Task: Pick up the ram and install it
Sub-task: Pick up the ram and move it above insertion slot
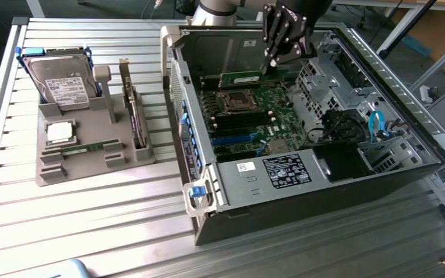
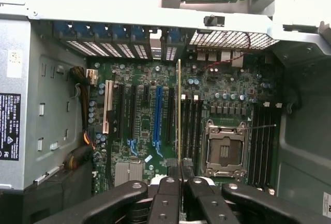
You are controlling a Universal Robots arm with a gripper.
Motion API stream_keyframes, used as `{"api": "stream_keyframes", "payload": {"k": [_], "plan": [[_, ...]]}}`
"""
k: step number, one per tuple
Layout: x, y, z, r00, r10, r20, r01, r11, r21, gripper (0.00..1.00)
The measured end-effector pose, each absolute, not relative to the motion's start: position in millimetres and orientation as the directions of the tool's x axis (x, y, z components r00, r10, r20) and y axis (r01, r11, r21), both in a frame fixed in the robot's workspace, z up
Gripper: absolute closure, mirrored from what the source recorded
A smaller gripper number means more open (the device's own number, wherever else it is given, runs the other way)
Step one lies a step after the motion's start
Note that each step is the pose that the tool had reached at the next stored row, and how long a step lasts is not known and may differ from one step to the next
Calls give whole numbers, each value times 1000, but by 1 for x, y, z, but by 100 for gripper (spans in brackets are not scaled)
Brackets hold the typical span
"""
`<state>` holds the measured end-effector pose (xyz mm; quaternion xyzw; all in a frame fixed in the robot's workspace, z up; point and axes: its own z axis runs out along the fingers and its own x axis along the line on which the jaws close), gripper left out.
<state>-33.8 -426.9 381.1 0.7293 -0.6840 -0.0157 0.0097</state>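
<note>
I stood by the slatted metal table [image 1: 91, 231], on which the open computer case [image 1: 315, 226] lay on its side with the motherboard [image 1: 261, 124] facing up. Towards the exterior view's left of the case sat a grey parts holder [image 1: 76, 168], carrying a hard drive [image 1: 64, 84], a tall dark expansion card [image 1: 134, 116] and a silver processor chip [image 1: 58, 132].

The arm's gripper [image 1: 271, 65] hung inside the case, over the far part of the board. Its fingers [image 2: 170, 175] were drawn narrow and pinched the ram [image 1: 242, 78] by one end, so the green stick stood on its long edge in the air above the board. Through the wrist view it appeared edge-on as a thin pale line, running alongside the black memory slots [image 2: 192, 125] next to the empty processor socket [image 2: 224, 151].

So the picking-up was done, as I judged it. The installing was not: the stick looked to be above the slots and not seated in one, and I could not tell which slot it was lined up with. A second, matching stick [image 1: 83, 149] lay in the holder, untouched.
</note>
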Motion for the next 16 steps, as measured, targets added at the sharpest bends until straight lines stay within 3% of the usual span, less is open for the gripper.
{"api": "stream_keyframes", "payload": {"k": [16], "plan": [[-20,-427,378,64,-998,-9,-997,-64,36,88]]}}
